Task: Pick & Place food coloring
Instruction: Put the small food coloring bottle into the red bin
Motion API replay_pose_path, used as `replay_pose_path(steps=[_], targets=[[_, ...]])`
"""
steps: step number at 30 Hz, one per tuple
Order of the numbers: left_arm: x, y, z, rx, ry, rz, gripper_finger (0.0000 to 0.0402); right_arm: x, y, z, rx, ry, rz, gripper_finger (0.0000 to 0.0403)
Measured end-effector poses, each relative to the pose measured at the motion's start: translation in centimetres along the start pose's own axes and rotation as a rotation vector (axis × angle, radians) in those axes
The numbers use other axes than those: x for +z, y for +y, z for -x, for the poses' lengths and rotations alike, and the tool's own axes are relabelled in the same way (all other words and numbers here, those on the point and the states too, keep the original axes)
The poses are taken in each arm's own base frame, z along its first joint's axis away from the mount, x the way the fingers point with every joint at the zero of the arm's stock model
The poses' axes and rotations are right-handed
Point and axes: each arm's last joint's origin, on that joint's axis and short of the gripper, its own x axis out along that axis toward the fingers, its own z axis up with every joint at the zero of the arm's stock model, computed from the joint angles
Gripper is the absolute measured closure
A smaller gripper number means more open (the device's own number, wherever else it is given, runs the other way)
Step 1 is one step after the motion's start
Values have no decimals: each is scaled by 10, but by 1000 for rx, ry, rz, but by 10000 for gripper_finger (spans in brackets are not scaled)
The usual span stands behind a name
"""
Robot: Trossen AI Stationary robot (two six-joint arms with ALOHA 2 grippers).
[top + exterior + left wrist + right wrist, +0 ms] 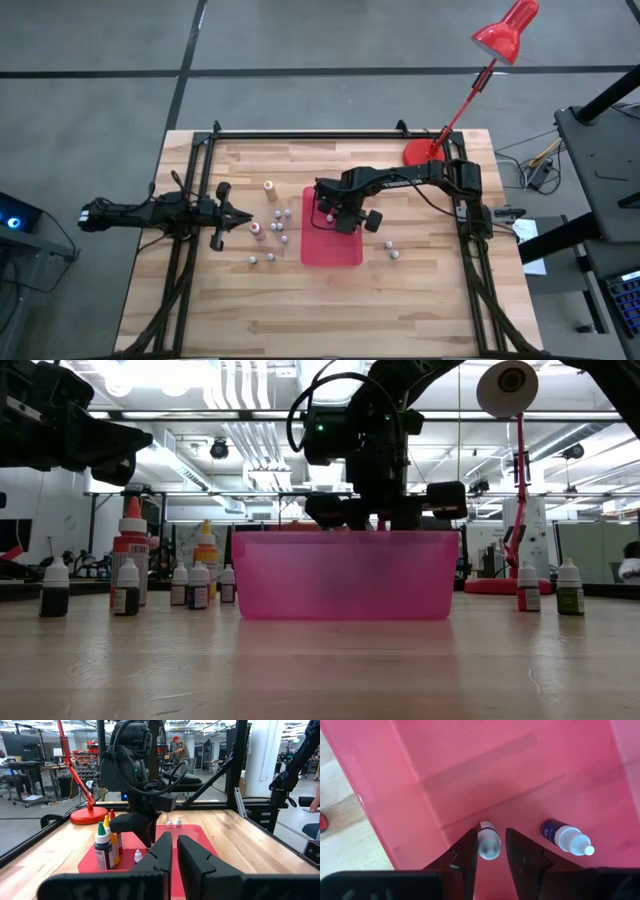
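Nearest cam, right wrist view: right end effector (488,851) fingers part-spread, small food coloring bottle (488,840) sitting in the gap btwn them, over floor of red tray (530,780). Can't tell if pads touch it; looks like a release rather than a pinch, judgement only. Bottle seems to stand upright, pale cap toward cam, so long axis roughly along the end effector's approach line. Straight lift should clear it w/o tipping, if fingers spread a bit more first.

2nd bottle (565,837), dark blue w/ white tip, standing upright in tray, just beside right finger, apart from it. Risk: sideways drift on retract knocks either one.

High view: right end effector (333,213) over tray's right part; right arm clearly the nearer one to tray. Left end effector (238,215) pressed together, empty, parked over worktop (420,300) left of tray, tip near loose cluster of bottles (275,228) still out on the wood. Two more bottles (392,249) right of tray. Most of job still to do, by the look.

Low view: taller bottles (130,565) stand left of tray, two small ones (548,586) on right.
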Motion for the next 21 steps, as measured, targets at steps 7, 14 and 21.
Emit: replay_pose_path(steps=[7, 14, 21], targets=[[0, 0, 0, 0, 0, 0, 399, 0, 0, 0, 0, 0, -3, 304], [0, 0, 0, 0, 0, 0, 399, 0, 0, 0, 1, -1, -3, 306], [0, 0, 0, 0, 0, 0, 399, 0, 0, 2, -4, -3, -82, 302]])
